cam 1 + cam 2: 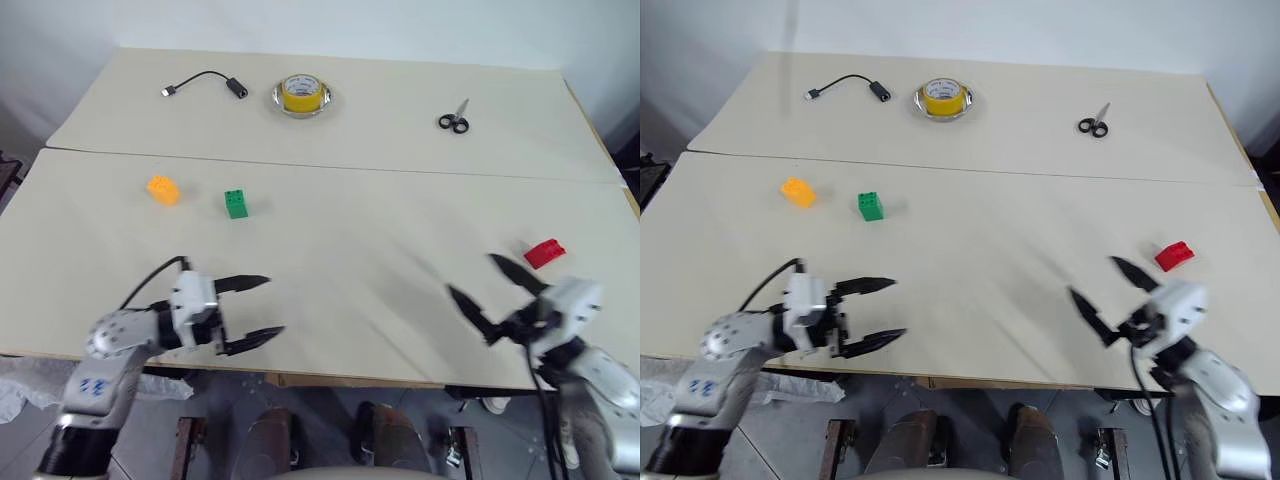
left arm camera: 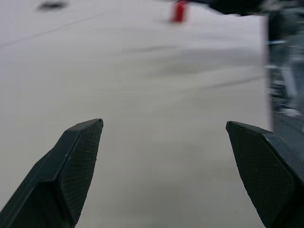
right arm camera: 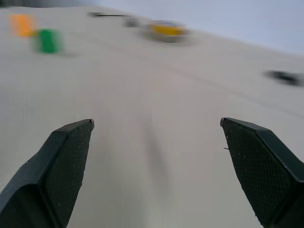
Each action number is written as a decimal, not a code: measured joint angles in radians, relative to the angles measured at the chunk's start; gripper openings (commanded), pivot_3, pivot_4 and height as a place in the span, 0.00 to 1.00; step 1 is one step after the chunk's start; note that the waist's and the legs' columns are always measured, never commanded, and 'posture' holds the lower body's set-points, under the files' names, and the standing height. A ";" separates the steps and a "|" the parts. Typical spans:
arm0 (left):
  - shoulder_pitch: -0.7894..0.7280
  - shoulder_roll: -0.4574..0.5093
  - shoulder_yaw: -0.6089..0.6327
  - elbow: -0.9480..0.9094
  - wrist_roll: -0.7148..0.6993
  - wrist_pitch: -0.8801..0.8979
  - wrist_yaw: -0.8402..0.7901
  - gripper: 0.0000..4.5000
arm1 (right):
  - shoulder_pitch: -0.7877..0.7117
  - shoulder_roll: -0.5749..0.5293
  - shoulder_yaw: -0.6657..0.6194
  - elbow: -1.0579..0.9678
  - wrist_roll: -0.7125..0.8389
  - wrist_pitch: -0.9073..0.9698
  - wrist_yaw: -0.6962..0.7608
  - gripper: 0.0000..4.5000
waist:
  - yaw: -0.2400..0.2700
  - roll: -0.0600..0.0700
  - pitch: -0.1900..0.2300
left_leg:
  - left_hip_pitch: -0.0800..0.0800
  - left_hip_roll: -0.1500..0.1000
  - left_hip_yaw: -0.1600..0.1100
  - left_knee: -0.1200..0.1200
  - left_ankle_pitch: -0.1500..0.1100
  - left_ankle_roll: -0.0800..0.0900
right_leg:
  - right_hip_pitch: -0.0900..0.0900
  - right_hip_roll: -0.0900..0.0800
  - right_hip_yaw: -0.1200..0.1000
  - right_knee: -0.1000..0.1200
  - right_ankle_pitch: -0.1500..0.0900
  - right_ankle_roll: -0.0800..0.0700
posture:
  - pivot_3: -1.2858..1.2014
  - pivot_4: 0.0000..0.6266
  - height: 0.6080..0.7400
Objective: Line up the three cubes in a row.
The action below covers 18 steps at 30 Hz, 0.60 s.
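On the beige table three cubes lie apart. The orange-yellow cube sits at the left, with the green cube a short way to its right. Far to the right lies the red cube. My left gripper hovers open near the front edge, pointing right, below the green cube. My right gripper is open too, just left of and in front of the red cube, holding nothing. The right wrist view shows the green cube and the orange-yellow cube far ahead.
At the back of the table stand a yellow tape roll in a shiny dish, a black cable to its left and scissors to its right. A seam crosses the table between the back things and the cubes.
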 measured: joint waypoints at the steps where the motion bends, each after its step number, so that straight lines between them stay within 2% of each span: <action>1: -0.025 -0.012 -0.027 0.007 0.004 0.005 -0.011 0.97 | 0.021 0.018 -0.045 0.006 0.001 -0.003 -0.030 1.00 | 0.000 0.000 0.000 | 0.000 0.000 0.000 0.000 0.000 0.000 | 0.000 0.000 0.000 0.000 0.000 0.000 | 0.52 0.24 1.00; 5: -0.122 -0.074 -0.137 0.078 0.048 0.008 -0.047 0.97 | 0.061 0.060 -0.210 0.143 0.023 -0.020 -0.117 1.00 | -0.007 0.001 0.000 | 0.002 0.000 0.004 -0.001 0.000 0.000 | 0.000 0.001 0.004 0.001 0.000 0.000 | 0.52 0.24 1.00; 8: -0.167 -0.143 -0.147 0.105 0.034 0.043 -0.019 0.97 | 0.030 0.058 -0.242 0.248 0.042 -0.011 -0.126 1.00 | -0.018 0.001 0.000 | 0.005 0.002 0.006 -0.001 0.000 0.000 | 0.000 0.002 0.007 0.002 0.000 0.000 | 0.52 0.24 1.00; 10: -0.183 -0.152 -0.150 0.106 0.031 0.050 -0.019 0.97 | -0.015 0.033 -0.239 0.283 0.042 0.003 -0.122 1.00 | -0.030 0.002 0.000 | 0.009 0.002 0.011 -0.002 0.000 0.000 | 0.000 0.002 0.012 0.004 0.000 0.000 | 0.52 0.24 1.00; 18: -0.191 -0.151 -0.150 0.122 0.049 -0.009 -0.030 0.97 | -0.246 -0.304 -0.131 0.424 0.026 0.252 -0.018 1.00 | -0.026 0.004 0.000 | 0.013 0.002 0.016 -0.002 -0.001 0.001 | 0.000 0.001 0.019 0.007 0.000 0.000 | 0.52 0.24 1.00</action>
